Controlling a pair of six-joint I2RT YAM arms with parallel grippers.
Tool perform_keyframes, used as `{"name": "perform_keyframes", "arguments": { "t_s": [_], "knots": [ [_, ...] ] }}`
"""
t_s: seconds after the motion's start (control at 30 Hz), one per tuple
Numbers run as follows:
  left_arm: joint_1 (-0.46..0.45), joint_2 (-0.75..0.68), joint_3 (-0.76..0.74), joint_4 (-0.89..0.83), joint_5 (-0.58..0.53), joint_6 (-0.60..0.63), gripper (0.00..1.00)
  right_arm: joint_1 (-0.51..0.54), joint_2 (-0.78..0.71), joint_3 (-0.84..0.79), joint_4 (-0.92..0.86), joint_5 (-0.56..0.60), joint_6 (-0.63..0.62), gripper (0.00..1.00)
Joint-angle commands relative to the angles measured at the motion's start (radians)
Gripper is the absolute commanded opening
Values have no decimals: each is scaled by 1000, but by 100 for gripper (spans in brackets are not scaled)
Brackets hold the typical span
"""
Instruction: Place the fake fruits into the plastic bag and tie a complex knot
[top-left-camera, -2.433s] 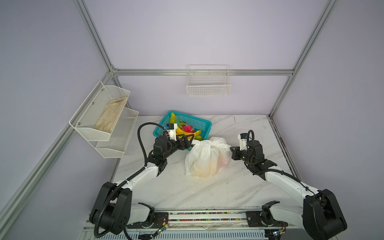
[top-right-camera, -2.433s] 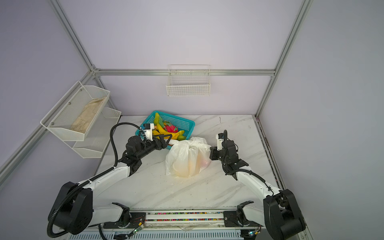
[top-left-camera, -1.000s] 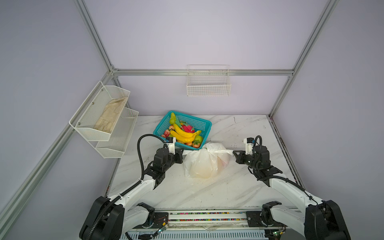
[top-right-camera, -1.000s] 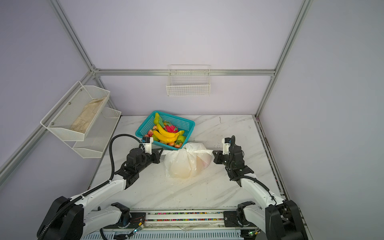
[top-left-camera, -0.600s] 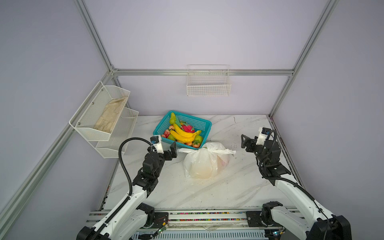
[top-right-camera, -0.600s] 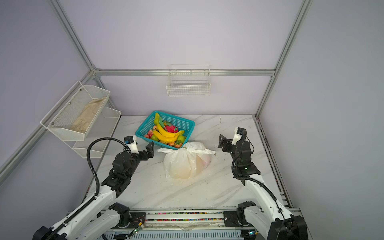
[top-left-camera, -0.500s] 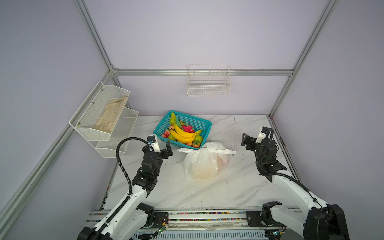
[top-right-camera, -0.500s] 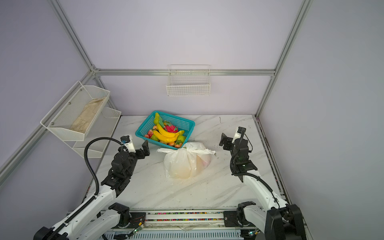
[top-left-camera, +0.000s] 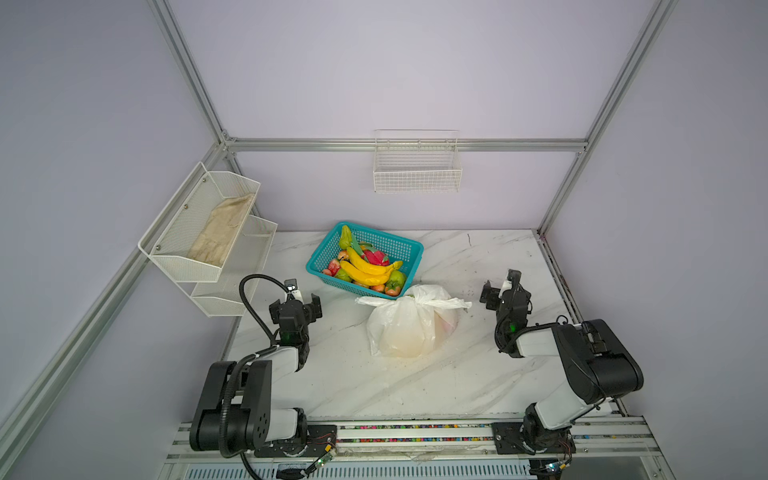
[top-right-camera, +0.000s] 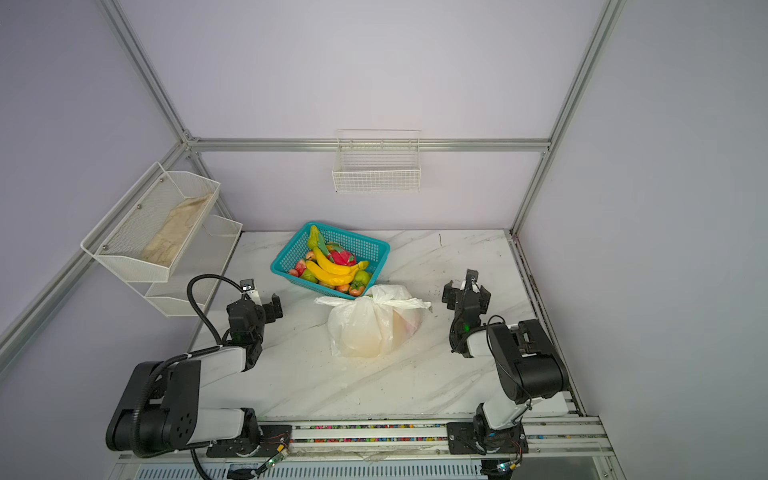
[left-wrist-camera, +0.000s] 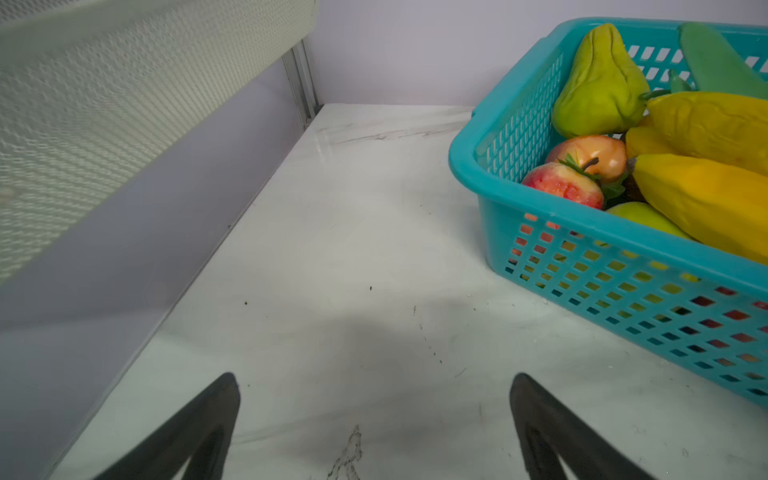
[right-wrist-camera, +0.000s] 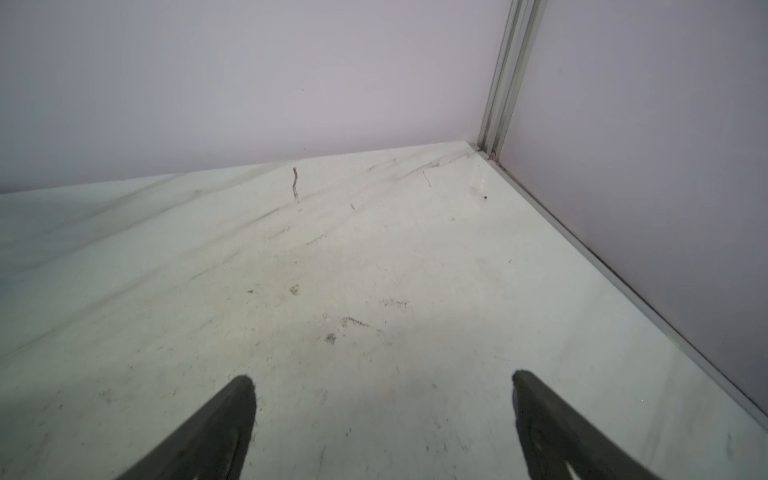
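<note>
The plastic bag (top-left-camera: 409, 328) (top-right-camera: 370, 328) lies filled on the marble table, mid-table in both top views. Its handles are twisted into a knot (top-left-camera: 417, 301) (top-right-camera: 376, 303) with two flat ends sticking out sideways. Pale orange and pink shapes show through its film. More fake fruits (top-left-camera: 365, 266) (top-right-camera: 332, 268) (left-wrist-camera: 681, 166) fill the teal basket behind it: bananas, dragon fruit, pears, small red pieces. My left gripper (top-left-camera: 297, 301) (top-right-camera: 262, 305) (left-wrist-camera: 374, 380) stands open left of the bag, empty. My right gripper (top-left-camera: 500, 286) (top-right-camera: 465, 289) (right-wrist-camera: 382, 380) stands open to the bag's right, empty.
The teal basket (top-left-camera: 409, 255) (left-wrist-camera: 498, 137) touches the bag's far side. A white mesh shelf (top-left-camera: 208, 237) (top-right-camera: 153, 232) with a cloth hangs on the left wall, close to my left arm. A wire basket (top-left-camera: 417, 166) hangs on the back wall. The right wall's rail (right-wrist-camera: 602, 266) runs beside my right gripper.
Both grippers let go of the bag's handle ends, opened wide and drew back outward and toward the front. The knotted bag stays where it lay.
</note>
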Motion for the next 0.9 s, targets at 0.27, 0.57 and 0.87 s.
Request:
{"name": "perform_keyframes", "arguments": {
  "t_s": [0.27,0.57,0.87],
  "knots": [
    [10,186,-13,337,119,11,100,-59,136,20,273,-78,-25,97],
    [7,174,6,278,140,26,100,-58,142,18,294,-79,-27,97],
    [6,174,8,276,140,26,100,-55,141,18,292,-67,-31,97]
  ]
}}
